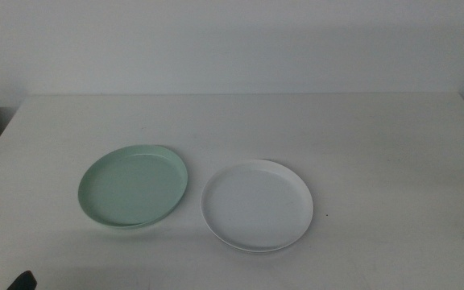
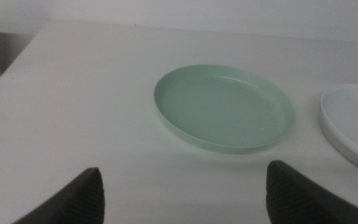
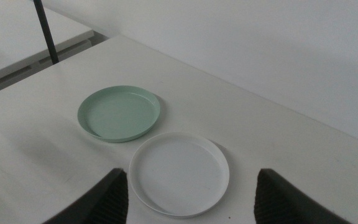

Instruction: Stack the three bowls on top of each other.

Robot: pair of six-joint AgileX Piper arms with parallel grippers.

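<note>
No writing, brand or label can be read on anything here; the dishes are plain.

Two bowls lie on the white table point(image 1: 377, 145). The green bowl point(image 1: 133, 187) is on the left side and the white bowl point(image 1: 257, 205) is just beside it on the right, a little nearer to the camera. Between their rims a narrow strip of table shows, so they are apart. Both are shallow with low rims, and both are empty inside. In the middle view a second rim shows under the lower edge of the white bowl, and at the upper right edge of the green bowl a paler rim sticks out; I cannot tell if another dish lies under either of them. A grey bowl is not clearly seen in any view.

The left gripper point(image 2: 184, 199) is above the near left part of the table, with the green bowl in front of it; its jaws are spread wide and hold nothing. In the middle view only a dark tip shows at the bottom edge on the left.

The right gripper point(image 3: 191, 202) is high above the table near the white bowl, its jaws also spread wide and empty.
</note>
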